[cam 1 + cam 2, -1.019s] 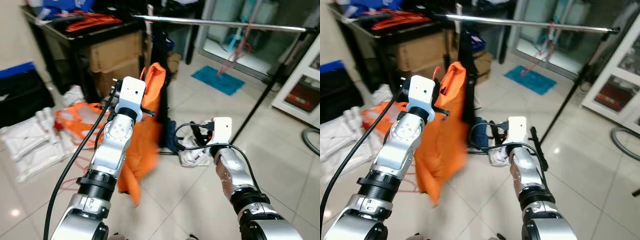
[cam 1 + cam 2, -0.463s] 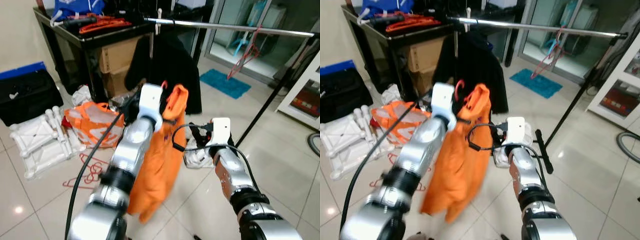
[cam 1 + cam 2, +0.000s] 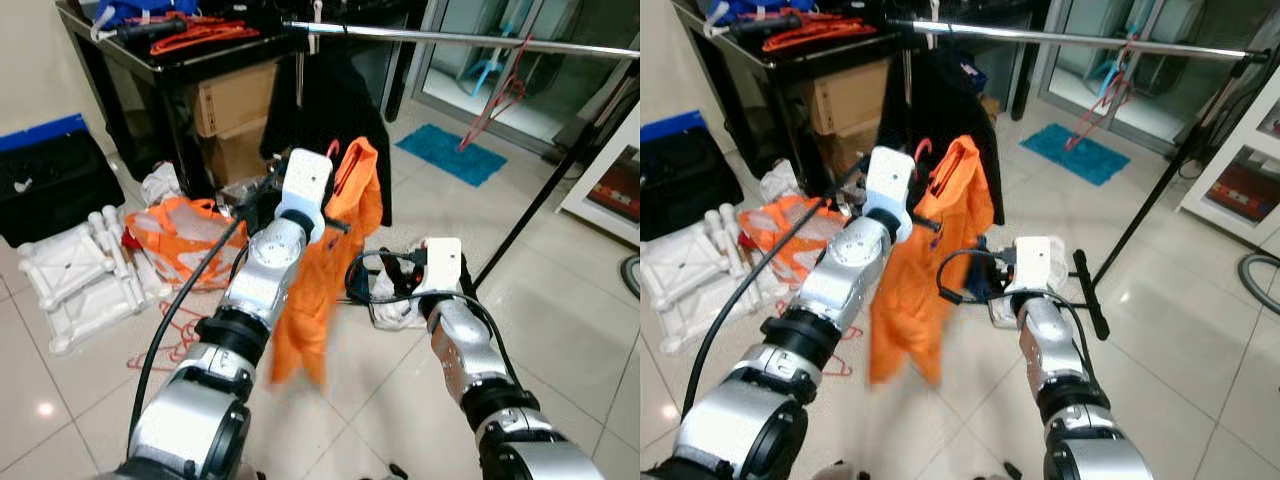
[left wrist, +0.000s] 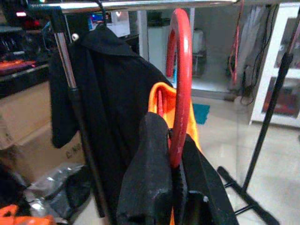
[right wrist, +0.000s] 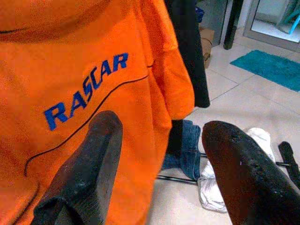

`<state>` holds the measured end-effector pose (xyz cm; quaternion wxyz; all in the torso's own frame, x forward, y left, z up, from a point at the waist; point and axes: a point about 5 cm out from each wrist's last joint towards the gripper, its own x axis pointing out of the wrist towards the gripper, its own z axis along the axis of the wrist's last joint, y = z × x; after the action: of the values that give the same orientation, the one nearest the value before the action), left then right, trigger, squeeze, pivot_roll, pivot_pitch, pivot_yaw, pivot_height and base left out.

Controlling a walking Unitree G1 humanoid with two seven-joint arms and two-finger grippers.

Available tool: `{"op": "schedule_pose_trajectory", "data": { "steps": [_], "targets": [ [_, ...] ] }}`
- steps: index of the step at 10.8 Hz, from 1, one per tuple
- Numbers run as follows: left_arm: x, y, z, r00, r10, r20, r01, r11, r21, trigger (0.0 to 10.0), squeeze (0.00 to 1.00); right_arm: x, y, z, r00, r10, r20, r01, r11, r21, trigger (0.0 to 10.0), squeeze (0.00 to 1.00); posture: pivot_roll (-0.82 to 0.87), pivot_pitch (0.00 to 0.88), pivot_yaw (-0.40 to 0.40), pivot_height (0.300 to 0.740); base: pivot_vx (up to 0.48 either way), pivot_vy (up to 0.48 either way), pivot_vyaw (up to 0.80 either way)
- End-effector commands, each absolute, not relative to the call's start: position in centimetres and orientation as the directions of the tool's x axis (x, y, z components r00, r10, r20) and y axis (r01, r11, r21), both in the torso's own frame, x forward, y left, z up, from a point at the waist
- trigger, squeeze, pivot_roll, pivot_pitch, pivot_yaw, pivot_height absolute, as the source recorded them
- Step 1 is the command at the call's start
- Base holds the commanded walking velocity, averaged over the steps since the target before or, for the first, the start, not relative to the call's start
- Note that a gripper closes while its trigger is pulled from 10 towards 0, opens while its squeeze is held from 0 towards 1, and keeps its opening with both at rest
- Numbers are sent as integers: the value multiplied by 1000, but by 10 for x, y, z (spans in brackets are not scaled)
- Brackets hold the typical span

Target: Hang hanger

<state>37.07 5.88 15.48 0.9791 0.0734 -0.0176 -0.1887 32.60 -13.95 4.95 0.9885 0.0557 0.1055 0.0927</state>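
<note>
Left gripper (image 4: 176, 187): raised in front of the robot, below the clothes rail; its 2 black fingers are clamped on the stem of the red hanger (image 4: 180, 89), whose hook curves up above them.
Red hanger: held in the air, its hook still under the rail and not over it; the orange T-shirt (image 3: 325, 265) hangs from it.
Orange T-shirt: droops from the hanger down toward the floor, its lower edge blurred; the right wrist view shows blue lettering "RASCAR" (image 5: 86, 89) on the cloth.
Right gripper (image 5: 159, 173): held low and forward, just beside the orange T-shirt; the 2 fingers are spread wide with nothing between them.
Clothes rail (image 3: 470, 40): a silver bar running across the top of the scene on black stands.
Black garment (image 3: 330, 110): already hanging on the rail, just behind the orange T-shirt.
Pink hanger (image 3: 495, 100): hangs farther along the rail, toward the robot's right.
Table (image 3: 170, 60): black, at the robot's left, with orange hangers (image 3: 205, 30) on top and cardboard boxes (image 3: 235, 115) beneath.
Floor (image 3: 560, 310): pale glossy tiles; an orange bag (image 3: 175, 235) and a white plastic frame (image 3: 75, 275) lie at the left, a teal mat (image 3: 455, 155) lies beyond the rail.
</note>
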Motion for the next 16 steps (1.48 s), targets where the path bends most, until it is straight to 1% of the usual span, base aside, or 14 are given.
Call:
{"op": "schedule_pose_trajectory", "data": {
  "steps": [1, 4, 11, 16],
  "targets": [
    [374, 51, 178, 915, -391, 97, 367, 908, 202, 10000, 0, 328, -142, 53, 966, 186, -179, -166, 979, 120, 10000, 0, 39, 0, -20, 740, 454, 0, 0],
    [374, 50, 178, 909, -402, 109, 370, 899, 232, 10000, 0, 328, -138, 53, 963, 198, -181, -177, 976, 123, 10000, 0, 46, 0, -22, 740, 451, 0, 0],
    [373, 46, 179, 897, -425, 124, 391, 892, 229, 10000, 0, 327, -138, 52, 962, 200, -188, -179, 976, 120, 10000, 0, 45, 0, -22, 740, 450, 0, 0],
    [375, 43, 178, 898, -428, 103, 400, 891, 214, 10000, 0, 328, -138, 52, 960, 202, -191, -183, 976, 116, 10000, 0, 47, 0, -22, 740, 0, 0, 0]
  ]
}}
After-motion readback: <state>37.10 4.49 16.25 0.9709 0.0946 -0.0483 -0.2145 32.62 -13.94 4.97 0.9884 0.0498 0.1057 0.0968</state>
